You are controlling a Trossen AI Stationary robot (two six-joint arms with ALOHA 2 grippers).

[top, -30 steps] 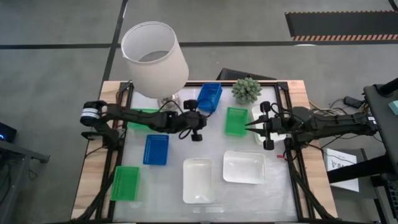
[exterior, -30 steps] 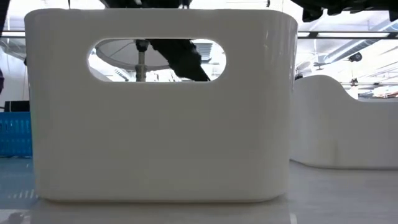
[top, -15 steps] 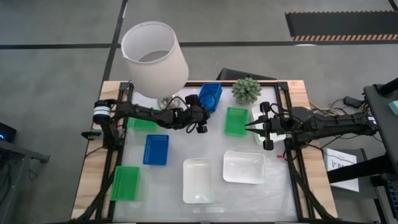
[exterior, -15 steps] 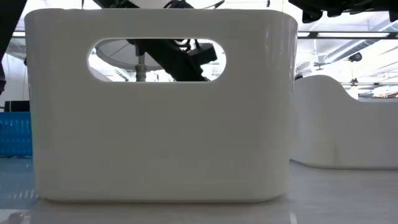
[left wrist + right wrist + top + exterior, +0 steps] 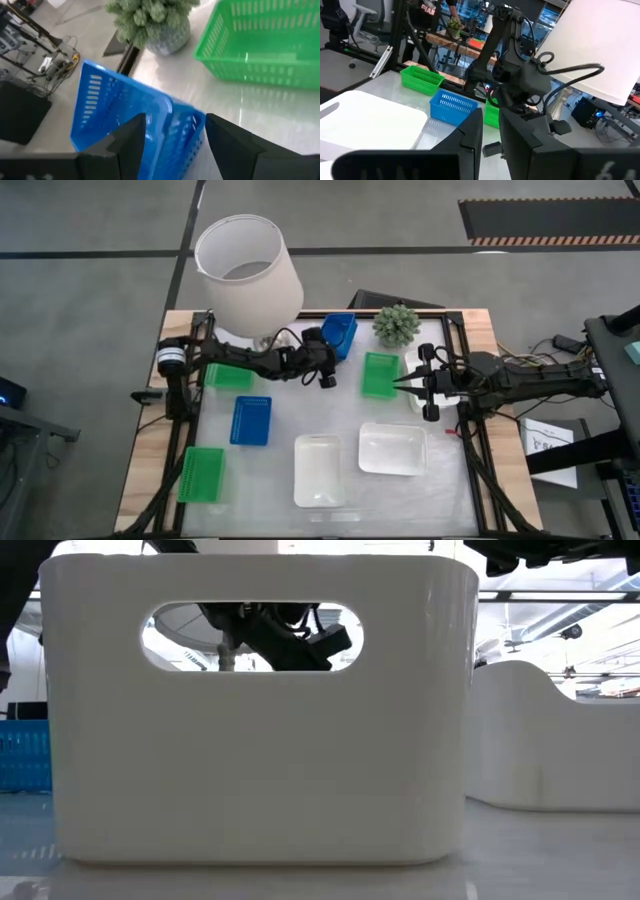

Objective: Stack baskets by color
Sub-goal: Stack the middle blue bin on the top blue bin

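Observation:
A blue basket [image 5: 341, 332] [image 5: 125, 115] stands askew near the table's far edge. My left gripper [image 5: 328, 358] [image 5: 175, 142] is open at that basket's near end, with the end wall [image 5: 186, 131] between its spread fingers; I see no touch. Another blue basket [image 5: 250, 420] and green baskets [image 5: 380, 375] [image 5: 228, 376] [image 5: 202, 474] lie flat on the table. Two white baskets [image 5: 318, 470] [image 5: 392, 448] sit toward the near edge. My right gripper [image 5: 402, 385] [image 5: 491, 135] waits by the right green basket, a narrow gap between its fingers and nothing in it.
A lamp with a white shade [image 5: 248, 270] stands at the far left, over my left arm. A potted plant [image 5: 397, 323] [image 5: 150, 20] sits at the far edge, right of the blue basket. In the low view a white basket's wall [image 5: 250, 740] fills most of the picture.
My left gripper has gone toward the table's far edge and a little down, up to the askew blue basket, whose near end it now covers from above. My right arm has kept still.

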